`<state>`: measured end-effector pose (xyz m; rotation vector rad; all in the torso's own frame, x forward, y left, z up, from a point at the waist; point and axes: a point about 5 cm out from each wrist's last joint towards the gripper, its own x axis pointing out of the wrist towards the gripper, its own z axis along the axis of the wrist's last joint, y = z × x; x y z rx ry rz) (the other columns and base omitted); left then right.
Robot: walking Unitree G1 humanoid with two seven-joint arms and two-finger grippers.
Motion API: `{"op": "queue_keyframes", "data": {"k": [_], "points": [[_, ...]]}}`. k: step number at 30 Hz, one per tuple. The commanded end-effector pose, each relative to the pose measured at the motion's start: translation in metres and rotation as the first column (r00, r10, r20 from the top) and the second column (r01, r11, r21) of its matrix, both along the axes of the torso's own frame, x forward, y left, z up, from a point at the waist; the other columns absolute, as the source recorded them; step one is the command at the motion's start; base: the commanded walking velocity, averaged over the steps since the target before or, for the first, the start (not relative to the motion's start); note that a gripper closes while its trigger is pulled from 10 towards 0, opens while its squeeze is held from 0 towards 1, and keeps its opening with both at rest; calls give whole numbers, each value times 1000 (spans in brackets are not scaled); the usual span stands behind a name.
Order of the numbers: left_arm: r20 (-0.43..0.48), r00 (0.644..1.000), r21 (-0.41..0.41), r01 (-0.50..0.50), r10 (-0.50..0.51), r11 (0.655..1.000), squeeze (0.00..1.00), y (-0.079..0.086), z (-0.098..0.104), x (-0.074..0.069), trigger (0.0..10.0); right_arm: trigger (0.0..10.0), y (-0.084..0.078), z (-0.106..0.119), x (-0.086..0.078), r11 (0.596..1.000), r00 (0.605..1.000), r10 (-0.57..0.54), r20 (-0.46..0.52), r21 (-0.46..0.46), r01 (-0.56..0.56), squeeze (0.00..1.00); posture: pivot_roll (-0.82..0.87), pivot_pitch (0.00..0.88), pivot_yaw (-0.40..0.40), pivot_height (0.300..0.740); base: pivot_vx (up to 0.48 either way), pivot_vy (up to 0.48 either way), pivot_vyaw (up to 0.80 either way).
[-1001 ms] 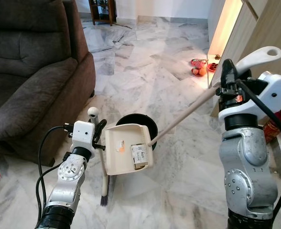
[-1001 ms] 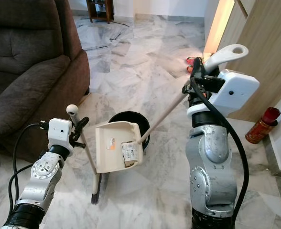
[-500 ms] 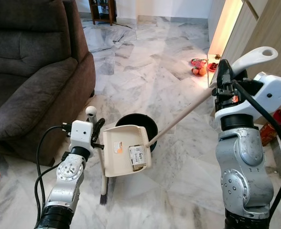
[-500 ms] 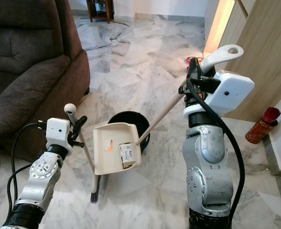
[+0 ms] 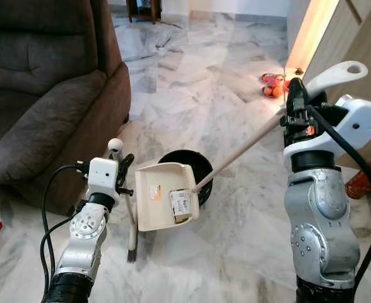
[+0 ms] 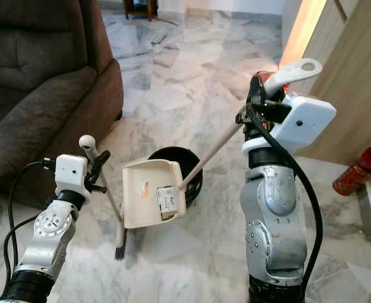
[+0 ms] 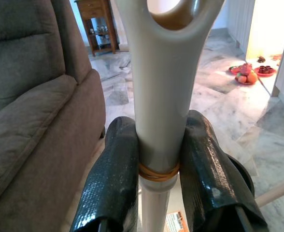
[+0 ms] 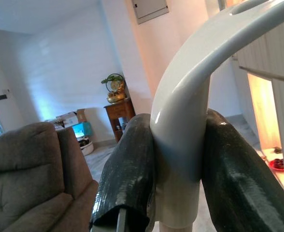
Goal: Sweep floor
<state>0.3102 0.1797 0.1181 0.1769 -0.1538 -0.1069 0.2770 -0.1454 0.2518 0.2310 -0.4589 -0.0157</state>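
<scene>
My left gripper [image 7: 159, 181] is clamped on the broom [image 5: 130, 214] just below its looped top, both fingers [image 7: 114, 183] pressed flat to the pale handle; the handle's lower length is cut off in the left wrist view, and in the head views its dark bristles rest on the floor [image 5: 198, 101] close in front of me. My right gripper [image 8: 178, 164] grips the dustpan handle [image 5: 248, 146] near its curved white end, and the fingers' lower ends are cut off in the right wrist view. The dustpan [image 5: 165, 196] hangs tilted beside the broom and over the near rim of a black bin [image 5: 198, 167], hiding much of the bin's mouth; a small printed carton [image 5: 180, 205] lies in the pan, its print too small to read. The floor is grey-veined white marble, bare and open ahead. A dark brown sofa [image 5: 40, 95] closes my left side, a wooden panel [image 5: 362, 38] my right, with a red bottle [image 6: 356, 173] at its foot. Farther off, a red plate of fruit [image 5: 272, 87] sits by the lit opening, and a wooden cabinet [image 7: 96, 26] stands at the far wall.
</scene>
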Motion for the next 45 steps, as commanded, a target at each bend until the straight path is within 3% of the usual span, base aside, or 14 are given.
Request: {"op": "queue_keyframes", "data": {"k": [1,45], "points": [[61,998,5,-5,4,1000,0,1,10,-2,10000,10000,1,13,-4,1000,997,6,82,15,-7,0,-6,81,33,740,270,0,0],[66,998,-1,-12,12,1000,0,1,11,-1,10000,10000,3,15,-4,1000,996,17,93,19,-19,0,-6,91,29,740,273,0,0]]}}
